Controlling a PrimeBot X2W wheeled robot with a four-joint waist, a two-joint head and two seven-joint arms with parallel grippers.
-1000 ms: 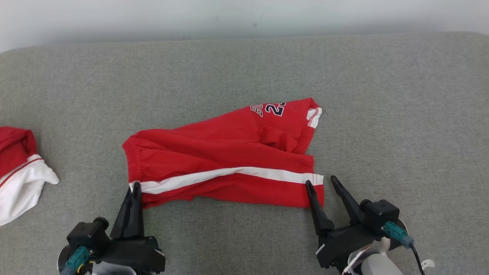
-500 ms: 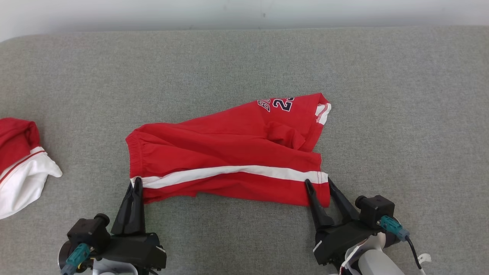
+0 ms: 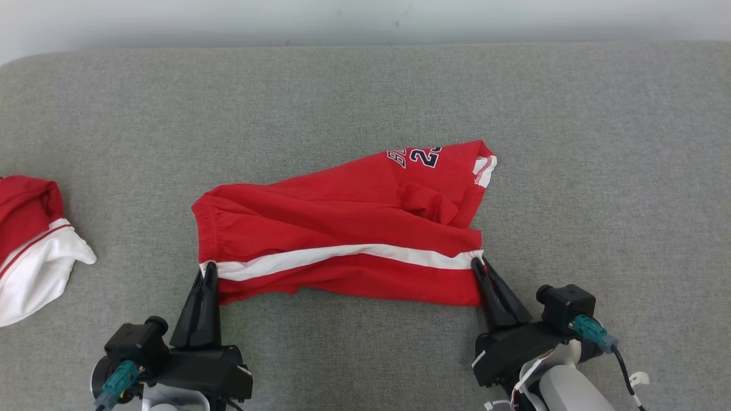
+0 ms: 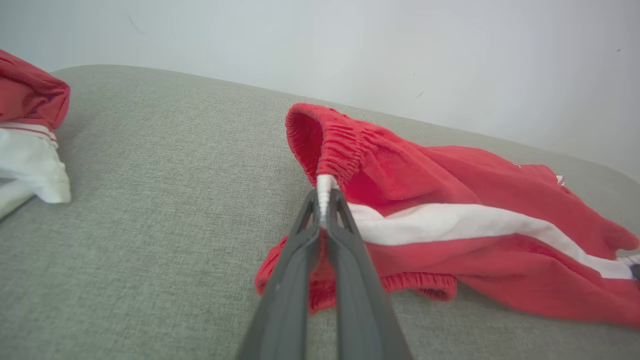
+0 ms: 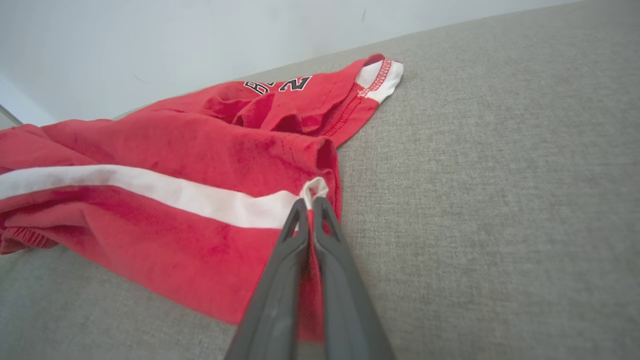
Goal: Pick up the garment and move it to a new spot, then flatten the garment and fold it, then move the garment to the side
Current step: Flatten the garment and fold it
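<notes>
Red shorts lie on the grey padded surface, roughly centre, a little toward the near edge. They are spread lengthwise left to right but not flat: creases across the upper layer, a bunched fold near the right end. Elastic waistband is at the robot's left, leg hems at the right. 1 white stripe runs the length of the near side. The far leg angles up and away to the right. Dark printed lettering sits near its hem, partly folded under and not fully readable. White patch at that hem's corner.

Left gripper: 2 fingers pressed together, pinching the waistband right where the white stripe meets it. Left wrist view shows the stripe's end squeezed between the tips and the waistband raised in a small peak off the surface.

Right gripper: 2 fingers closed tight on the near leg's hem at the stripe's other end. Right wrist view shows a small loop of white fabric poking up past the tips, with red cloth trapped lower between the fingers.

Both grippers are at the near side of the shorts, well apart, 1 at each end of the stripe. The cloth between them rests on the surface.

2nd garment, red and white, lies crumpled at the far left edge of the surface, well apart from the shorts. Pale wall behind.
</notes>
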